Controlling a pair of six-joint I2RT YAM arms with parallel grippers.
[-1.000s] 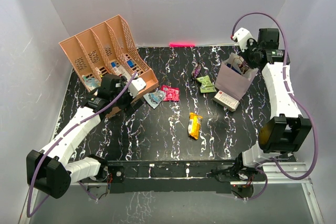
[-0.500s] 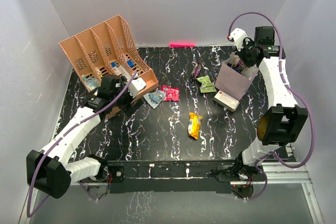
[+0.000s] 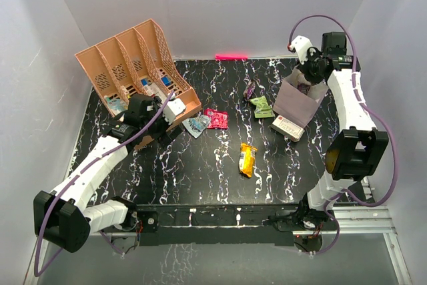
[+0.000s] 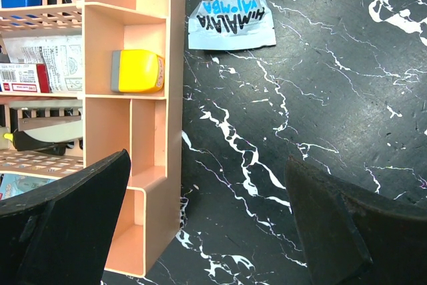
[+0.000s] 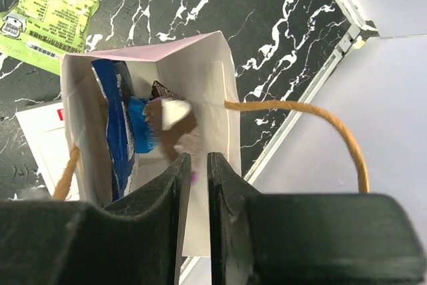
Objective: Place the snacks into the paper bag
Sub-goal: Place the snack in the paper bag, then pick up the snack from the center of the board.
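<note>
The paper bag (image 3: 297,101) stands upright at the far right, and my right gripper (image 3: 308,79) hangs just over its mouth. In the right wrist view its jaws (image 5: 199,158) are open by a narrow gap with nothing between them. Inside the bag (image 5: 207,85) lie a dark blue crisp bag (image 5: 120,131) and a blurred brown bar (image 5: 167,115). Snacks on the table: yellow (image 3: 247,159), pink (image 3: 217,118), pale blue (image 3: 195,125), green (image 3: 261,106), purple (image 3: 249,89). My left gripper (image 3: 167,128) is wide open and empty (image 4: 207,165), short of the pale blue packet (image 4: 230,15).
A peach slotted organiser (image 3: 133,65) stands at the back left, its front edge (image 4: 170,98) beside my left fingers. A white box with a red mark (image 3: 287,127) lies against the bag's near side. The table's right edge runs close behind the bag.
My right arm has swung left so the gripper sits over the bag's mouth, and its jaws have parted slightly. The left arm has not moved.
</note>
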